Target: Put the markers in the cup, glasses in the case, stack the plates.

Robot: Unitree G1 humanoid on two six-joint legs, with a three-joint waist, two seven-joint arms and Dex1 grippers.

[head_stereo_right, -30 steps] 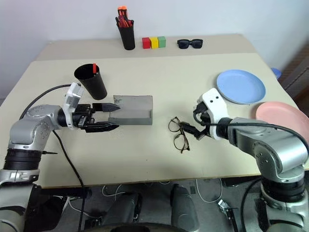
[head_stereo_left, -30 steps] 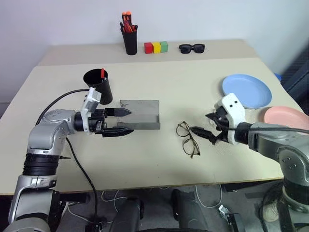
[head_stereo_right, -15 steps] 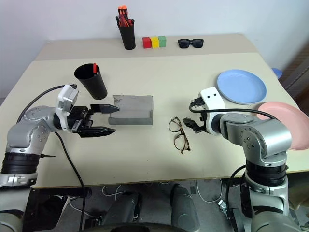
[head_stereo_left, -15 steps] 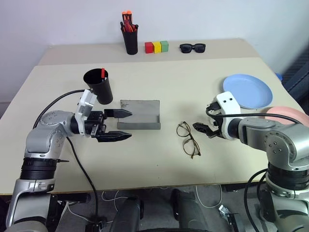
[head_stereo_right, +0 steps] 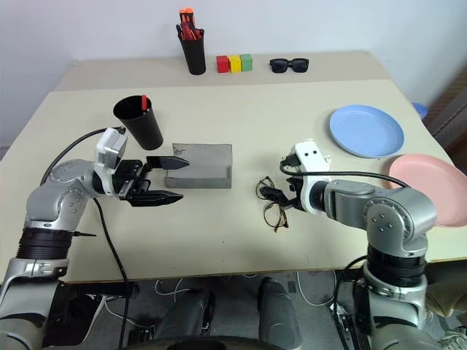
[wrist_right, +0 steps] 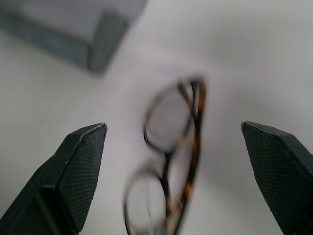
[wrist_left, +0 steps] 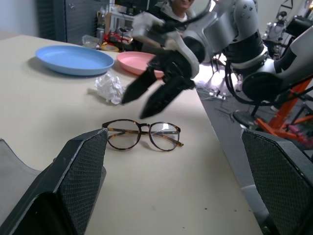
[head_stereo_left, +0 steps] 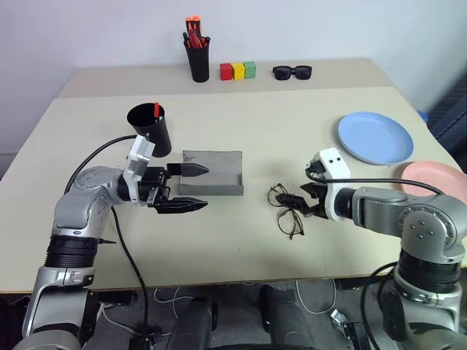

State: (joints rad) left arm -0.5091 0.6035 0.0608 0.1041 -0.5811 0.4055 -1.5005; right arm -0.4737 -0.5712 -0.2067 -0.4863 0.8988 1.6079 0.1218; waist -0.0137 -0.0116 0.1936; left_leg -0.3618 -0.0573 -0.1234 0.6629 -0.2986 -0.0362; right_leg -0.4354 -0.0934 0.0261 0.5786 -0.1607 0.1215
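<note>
The wire-framed glasses (head_stereo_left: pixel 286 212) lie folded shut on the table, right of the open grey case (head_stereo_left: pixel 211 173). My right gripper (head_stereo_left: pixel 293 200) hangs open just over their right side, its fingers (wrist_left: pixel 146 85) slanting down at the frame (wrist_right: pixel 171 161) without touching it. At the case's left edge my left gripper (head_stereo_left: pixel 207 187) points level toward the glasses (wrist_left: pixel 143 134), open and holding nothing. The black cup (head_stereo_left: pixel 151 131) stands behind it with a marker's red end (head_stereo_left: pixel 155 109) sticking out. The blue plate (head_stereo_left: pixel 374 137) and the pink plate (head_stereo_left: pixel 436 179) lie apart at the right.
At the table's back stand a black pen holder (head_stereo_left: pixel 196 60), three coloured blocks (head_stereo_left: pixel 236 71) and black sunglasses (head_stereo_left: pixel 292 71). A small crumpled white thing (wrist_left: pixel 110 87) lies between the glasses and the blue plate (wrist_left: pixel 73 58).
My right gripper has sunk and rolled, coming in over the right side of the glasses. The left gripper has stayed by the case.
</note>
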